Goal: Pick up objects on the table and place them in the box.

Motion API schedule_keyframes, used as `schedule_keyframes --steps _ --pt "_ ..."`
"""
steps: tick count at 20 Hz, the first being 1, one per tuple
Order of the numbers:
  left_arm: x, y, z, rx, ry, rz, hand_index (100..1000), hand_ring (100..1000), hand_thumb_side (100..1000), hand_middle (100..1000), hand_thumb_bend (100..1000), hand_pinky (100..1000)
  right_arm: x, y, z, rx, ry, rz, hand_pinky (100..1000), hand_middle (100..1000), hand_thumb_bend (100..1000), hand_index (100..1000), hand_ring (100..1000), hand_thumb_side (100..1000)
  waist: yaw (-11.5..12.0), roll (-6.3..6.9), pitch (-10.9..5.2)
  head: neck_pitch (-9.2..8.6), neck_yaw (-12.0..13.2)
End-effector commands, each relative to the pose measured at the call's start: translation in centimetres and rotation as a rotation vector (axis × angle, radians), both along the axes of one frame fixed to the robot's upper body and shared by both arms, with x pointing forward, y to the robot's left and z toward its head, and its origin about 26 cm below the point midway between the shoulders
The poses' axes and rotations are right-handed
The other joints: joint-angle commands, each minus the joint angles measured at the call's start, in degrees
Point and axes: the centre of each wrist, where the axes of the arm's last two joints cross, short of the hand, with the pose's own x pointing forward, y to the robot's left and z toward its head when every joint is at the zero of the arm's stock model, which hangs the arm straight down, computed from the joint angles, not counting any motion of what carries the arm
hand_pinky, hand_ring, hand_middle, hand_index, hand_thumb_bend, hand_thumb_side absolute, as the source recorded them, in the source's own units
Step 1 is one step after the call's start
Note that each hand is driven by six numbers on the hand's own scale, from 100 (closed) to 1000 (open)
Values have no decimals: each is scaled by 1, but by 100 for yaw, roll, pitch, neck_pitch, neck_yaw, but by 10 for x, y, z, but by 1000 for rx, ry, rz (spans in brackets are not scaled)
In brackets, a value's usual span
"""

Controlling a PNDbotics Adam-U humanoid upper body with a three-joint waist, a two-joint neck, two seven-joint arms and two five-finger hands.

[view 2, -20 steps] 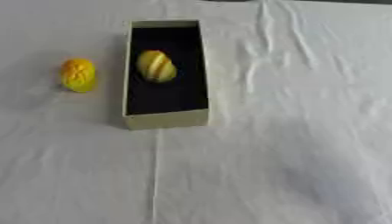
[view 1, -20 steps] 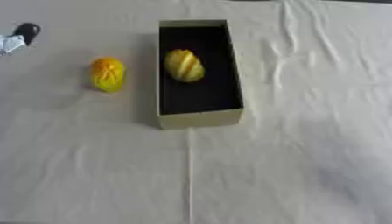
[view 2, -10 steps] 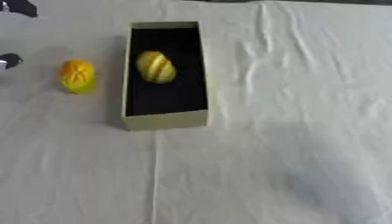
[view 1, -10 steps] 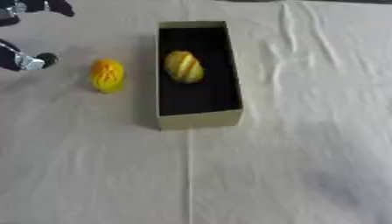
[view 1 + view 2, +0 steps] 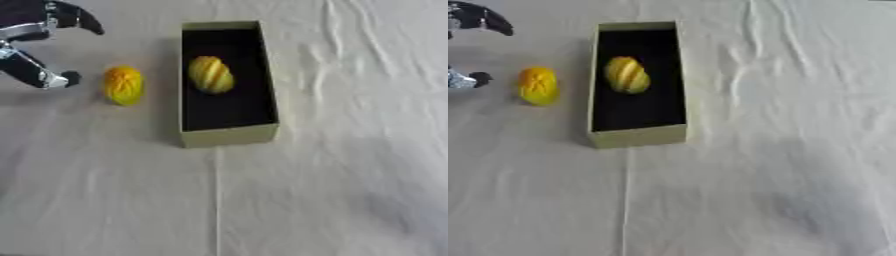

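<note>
A yellow-orange oval object point(image 5: 123, 85) lies on the white cloth just left of the box. The box point(image 5: 229, 135) is long, olive-walled and black inside, and a yellow ribbed oval object point(image 5: 211, 74) lies in its far half. My left hand point(image 5: 35, 30) comes in from the upper left, open, its fingers spread above and its thumb point(image 5: 39, 73) below. It hangs a short way left of the yellow-orange object, not touching it. My right hand shows in neither view.
White wrinkled cloth point(image 5: 332, 175) covers the whole table, with a crease running from the box's near end toward the front edge.
My left hand has come in from the upper left corner, moving right toward the yellow-orange object. Neither object nor the box has moved.
</note>
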Motion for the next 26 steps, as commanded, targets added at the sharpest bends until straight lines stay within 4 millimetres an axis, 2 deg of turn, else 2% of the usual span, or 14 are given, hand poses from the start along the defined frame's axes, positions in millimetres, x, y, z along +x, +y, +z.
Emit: schedule_keyframes --steps 1,2,3,4,7,14,26 --pt "-3 -2 17 12 -28 -15 927 952 446 870 330 907 0 -1 7 20 -62 19 893 704 100 788 754 567 -8 29 -97 36 32" --pt "-4 -4 17 8 -25 -26 926 953 527 869 333 909 0 -1 7 23 -56 20 893 703 100 787 753 568 -6 35 -98 39 34" --pt "-5 -6 18 6 -20 -37 926 953 527 869 333 909 0 -1 7 26 -51 21 893 703 100 787 753 568 -3 40 -98 42 33" --pt "-6 -9 18 9 -16 -51 922 952 610 863 346 910 0 -1 7 29 -47 22 893 702 100 786 753 569 1 46 -99 44 30" --pt "-10 -17 20 18 3 -84 921 950 645 863 322 908 1 -1 8 38 -32 24 894 700 100 784 751 571 7 53 -103 42 30" --pt "-10 -26 17 35 45 -91 923 954 613 868 345 912 2 1 8 63 -8 37 895 695 100 780 747 578 -14 60 -109 66 61" --pt "3 -27 -3 37 55 -33 922 950 582 870 374 906 5 3 8 93 12 58 896 690 100 773 743 583 -121 92 -93 63 109"
